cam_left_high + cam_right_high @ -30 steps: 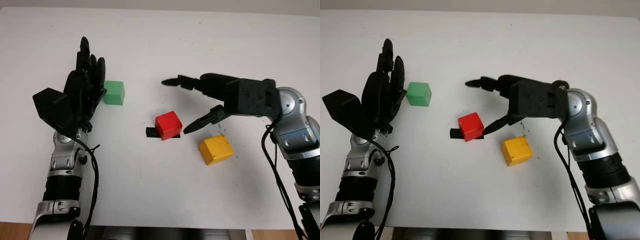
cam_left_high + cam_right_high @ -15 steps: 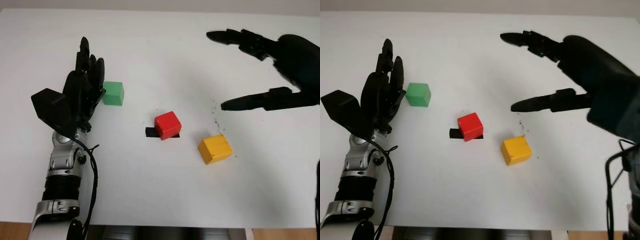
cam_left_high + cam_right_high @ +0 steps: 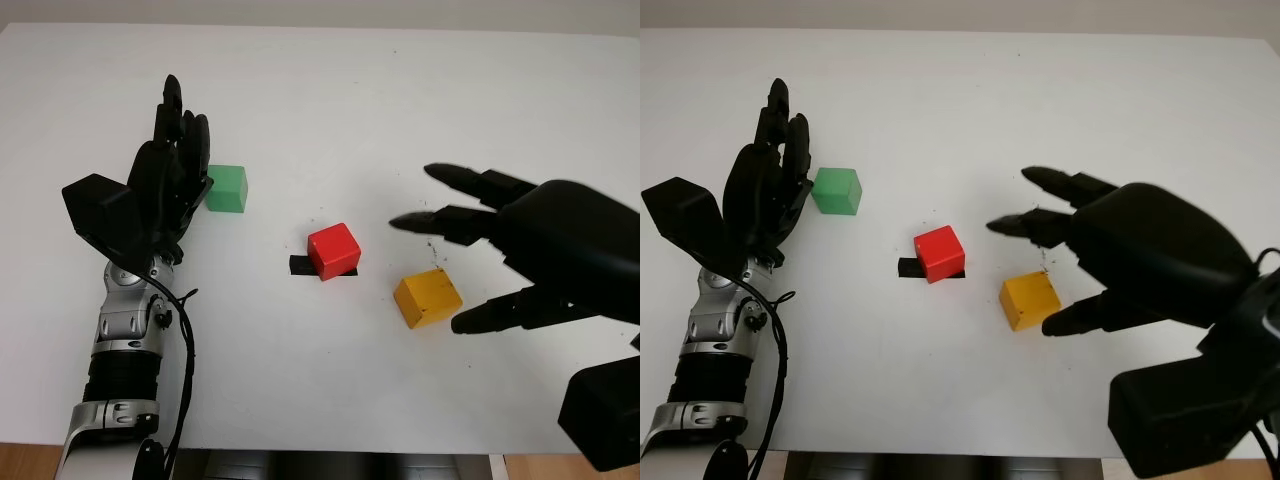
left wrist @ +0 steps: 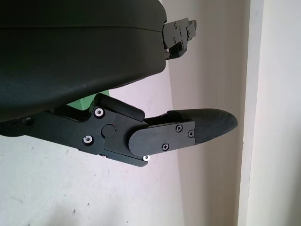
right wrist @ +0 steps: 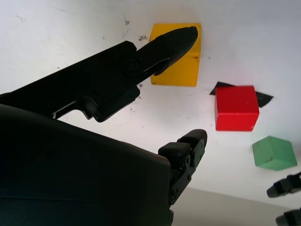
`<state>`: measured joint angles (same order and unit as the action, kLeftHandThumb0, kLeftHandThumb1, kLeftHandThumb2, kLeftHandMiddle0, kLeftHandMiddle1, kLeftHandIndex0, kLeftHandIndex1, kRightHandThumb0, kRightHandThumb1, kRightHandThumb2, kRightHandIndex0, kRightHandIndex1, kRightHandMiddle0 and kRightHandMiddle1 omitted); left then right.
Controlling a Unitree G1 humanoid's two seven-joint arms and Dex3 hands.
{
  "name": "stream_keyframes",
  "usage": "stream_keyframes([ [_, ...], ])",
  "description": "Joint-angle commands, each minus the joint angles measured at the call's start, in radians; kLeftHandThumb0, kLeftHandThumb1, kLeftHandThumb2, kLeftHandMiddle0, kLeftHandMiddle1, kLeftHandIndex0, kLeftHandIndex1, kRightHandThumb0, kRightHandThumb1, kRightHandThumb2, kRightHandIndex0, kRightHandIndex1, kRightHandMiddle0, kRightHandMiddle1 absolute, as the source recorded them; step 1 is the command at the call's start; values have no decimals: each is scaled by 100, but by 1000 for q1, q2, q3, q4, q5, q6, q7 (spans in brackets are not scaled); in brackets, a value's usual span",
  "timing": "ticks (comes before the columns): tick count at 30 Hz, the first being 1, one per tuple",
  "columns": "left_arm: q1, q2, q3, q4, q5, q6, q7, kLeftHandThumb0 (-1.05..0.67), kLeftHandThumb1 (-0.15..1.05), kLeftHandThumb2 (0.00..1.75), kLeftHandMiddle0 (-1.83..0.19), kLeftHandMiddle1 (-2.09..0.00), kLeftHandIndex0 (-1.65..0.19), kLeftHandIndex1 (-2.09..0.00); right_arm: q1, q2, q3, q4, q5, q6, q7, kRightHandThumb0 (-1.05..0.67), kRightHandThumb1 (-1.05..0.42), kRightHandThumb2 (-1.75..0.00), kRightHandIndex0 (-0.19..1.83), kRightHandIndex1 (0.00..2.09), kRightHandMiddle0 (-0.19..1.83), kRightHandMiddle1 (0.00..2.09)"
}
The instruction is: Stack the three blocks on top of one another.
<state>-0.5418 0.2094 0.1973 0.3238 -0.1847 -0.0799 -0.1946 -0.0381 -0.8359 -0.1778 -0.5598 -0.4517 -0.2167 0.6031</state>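
Three blocks lie apart on the white table (image 3: 320, 90): a green block (image 3: 228, 188) at the left, a red block (image 3: 333, 250) in the middle, and a yellow block (image 3: 427, 297) to its front right. My right hand (image 3: 440, 262) hovers open above the yellow block, its fingers on the far side and its thumb on the near side, holding nothing. In the right wrist view one finger crosses the yellow block (image 5: 176, 61), with the red block (image 5: 236, 108) and green block (image 5: 274, 153) beyond. My left hand (image 3: 170, 175) stands open just left of the green block.
A strip of black tape (image 3: 301, 266) sticks out from under the red block on its left. Small dark specks mark the table just behind the yellow block. The table's front edge runs near the bottom of the head views.
My right hand drew back from beside the red block, swung up and to the right, then came nearer, over the yellow block. The left hand and all blocks stayed put.
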Motion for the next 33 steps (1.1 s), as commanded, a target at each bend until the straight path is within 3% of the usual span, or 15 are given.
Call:
stream_keyframes([
  [1,15,10,7,-19,-5,1,-2,-77,105,53,19,-4,19,-1,-4,-4,21,34,-23,-41,-28,-68,-81,-5,16,7,47,17],
  [17,22,15,7,-26,-3,7,-5,-76,105,54,18,-5,18,-4,-7,-4,56,71,-249,-118,-127,-60,-79,-6,20,7,55,19],
  [26,23,15,9,-29,-6,6,-9,-76,105,52,18,-5,19,-5,-4,10,73,92,-241,-124,-148,-56,-83,-6,26,9,62,26],
  [33,23,19,11,-40,-1,14,-2,-75,105,51,19,-5,19,-4,0,25,102,77,-210,-84,-102,-57,-86,-5,27,5,41,65],
])
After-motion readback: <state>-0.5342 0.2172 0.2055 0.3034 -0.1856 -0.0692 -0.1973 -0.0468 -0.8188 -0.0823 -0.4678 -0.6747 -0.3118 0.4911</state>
